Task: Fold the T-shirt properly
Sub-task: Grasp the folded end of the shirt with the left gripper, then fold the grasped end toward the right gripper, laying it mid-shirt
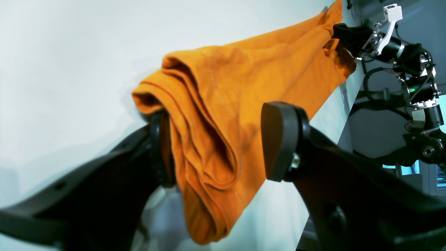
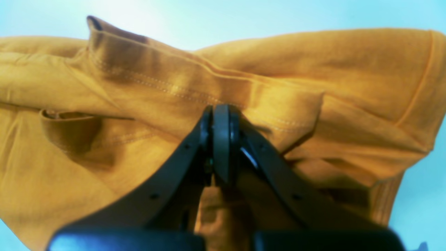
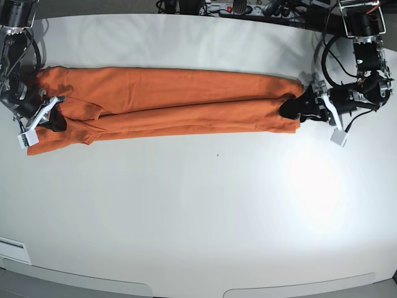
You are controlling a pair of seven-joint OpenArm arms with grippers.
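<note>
Base view: T-shirt (image 3: 167, 102), long orange band

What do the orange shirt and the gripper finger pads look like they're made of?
T-shirt: looks like thin, soft knit fabric, matte; it drapes in loose folds with stitched hems. Left gripper finger pads: seem to be dark matte rubber or plastic, smooth and rounded; hard to say which.

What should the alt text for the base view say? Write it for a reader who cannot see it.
An orange T-shirt, folded into a long narrow strip, lies across a white table. The right gripper pinches its end at the picture's left, while the left gripper sits open around the other end.
</note>
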